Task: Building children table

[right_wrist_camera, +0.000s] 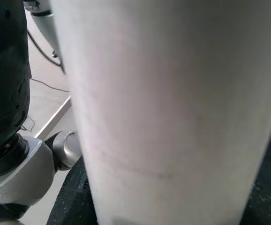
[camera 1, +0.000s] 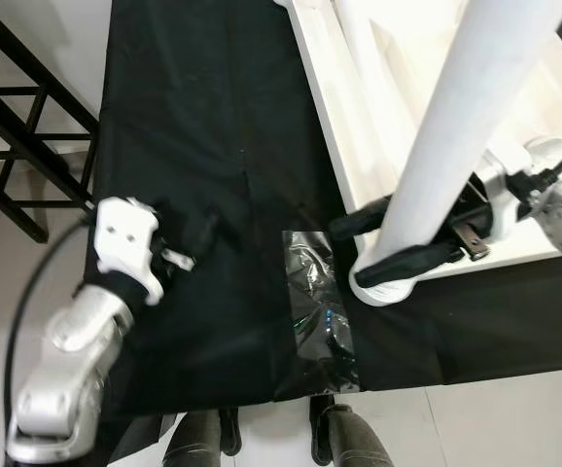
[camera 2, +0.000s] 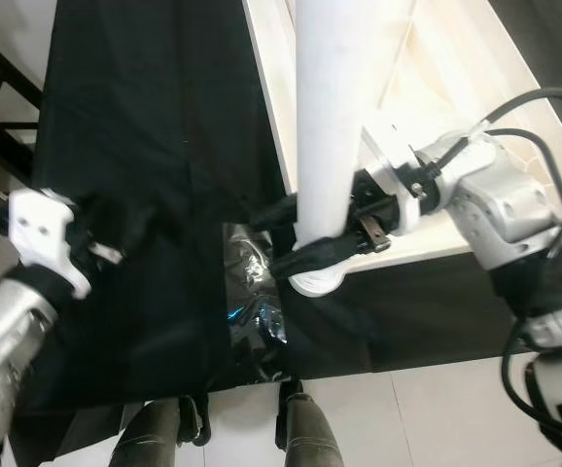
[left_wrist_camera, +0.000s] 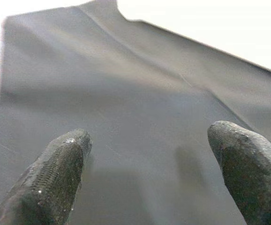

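Observation:
A thick white table leg (camera 1: 456, 126) stands tilted, its lower end (camera 1: 383, 287) resting on the near corner of the white upturned table top (camera 1: 359, 126). My right gripper (camera 1: 388, 243) is shut on the leg just above that end, one black finger (camera 1: 359, 222) on each side. In the right wrist view the leg (right_wrist_camera: 173, 108) is very close, with a finger (right_wrist_camera: 4, 79) beside it. My left gripper (left_wrist_camera: 149, 168) hovers open over bare cloth at the left, holding nothing; its white wrist (camera 1: 125, 243) is well apart from the leg.
A crumpled clear plastic bag (camera 1: 320, 311) lies on the cloth just left of the leg's end. A black metal frame (camera 1: 28, 126) stands on the pale floor at the far left. The cloth's front edge (camera 1: 262, 394) lies just ahead of my feet (camera 1: 359, 438).

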Controlling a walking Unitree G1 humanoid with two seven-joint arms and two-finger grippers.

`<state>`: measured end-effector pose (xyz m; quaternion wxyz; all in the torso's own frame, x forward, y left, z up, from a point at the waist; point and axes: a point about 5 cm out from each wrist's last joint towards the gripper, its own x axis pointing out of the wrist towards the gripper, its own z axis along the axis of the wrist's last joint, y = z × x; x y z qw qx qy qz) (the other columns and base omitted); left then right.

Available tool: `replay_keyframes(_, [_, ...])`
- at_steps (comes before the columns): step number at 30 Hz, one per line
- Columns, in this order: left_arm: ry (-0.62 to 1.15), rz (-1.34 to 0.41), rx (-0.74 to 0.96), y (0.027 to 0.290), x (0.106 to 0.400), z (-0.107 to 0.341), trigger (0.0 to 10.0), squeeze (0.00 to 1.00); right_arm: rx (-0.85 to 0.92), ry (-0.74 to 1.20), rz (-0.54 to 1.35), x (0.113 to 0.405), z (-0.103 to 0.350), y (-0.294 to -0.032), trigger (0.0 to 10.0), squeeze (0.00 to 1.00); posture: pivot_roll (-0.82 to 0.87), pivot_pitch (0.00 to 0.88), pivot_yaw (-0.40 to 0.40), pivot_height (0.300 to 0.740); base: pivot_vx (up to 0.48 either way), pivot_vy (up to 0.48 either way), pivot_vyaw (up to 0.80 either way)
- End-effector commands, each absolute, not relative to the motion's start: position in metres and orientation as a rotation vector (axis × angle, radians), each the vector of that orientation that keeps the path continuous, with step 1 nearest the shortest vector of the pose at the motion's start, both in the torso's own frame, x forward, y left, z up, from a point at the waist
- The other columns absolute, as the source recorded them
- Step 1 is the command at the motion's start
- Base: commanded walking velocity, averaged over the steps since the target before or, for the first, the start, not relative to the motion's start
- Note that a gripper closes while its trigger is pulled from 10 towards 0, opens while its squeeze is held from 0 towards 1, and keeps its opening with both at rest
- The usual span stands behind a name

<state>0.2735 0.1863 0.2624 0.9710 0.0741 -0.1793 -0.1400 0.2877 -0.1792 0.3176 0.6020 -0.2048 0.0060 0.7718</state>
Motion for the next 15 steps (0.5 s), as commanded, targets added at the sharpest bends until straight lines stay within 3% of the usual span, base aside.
replay_keyframes(1, [-0.333,-0.297,0.148,0.188,0.272,0.257,10.0,0.00,-0.412,0.247,1.789,0.289,0.278,-0.187,10.0,0.00,-0.06,0.393,-0.004,0.740,0.000,0.000,0.00])
replay_keyframes(8, [-0.405,-0.352,0.160,0.178,0.274,0.278,10.0,0.00,-0.413,0.199,1.775,0.285,0.271,-0.183,10.0,0.00,-0.06,0.360,0.003,0.740,0.000,0.000,0.00])
replay_keyframes(15, [-0.425,-0.393,0.142,0.173,0.275,0.285,10.0,0.00,-0.372,0.036,1.587,0.272,0.254,-0.161,10.0,0.00,-0.06,0.355,0.002,0.740,0.000,0.000,0.00])
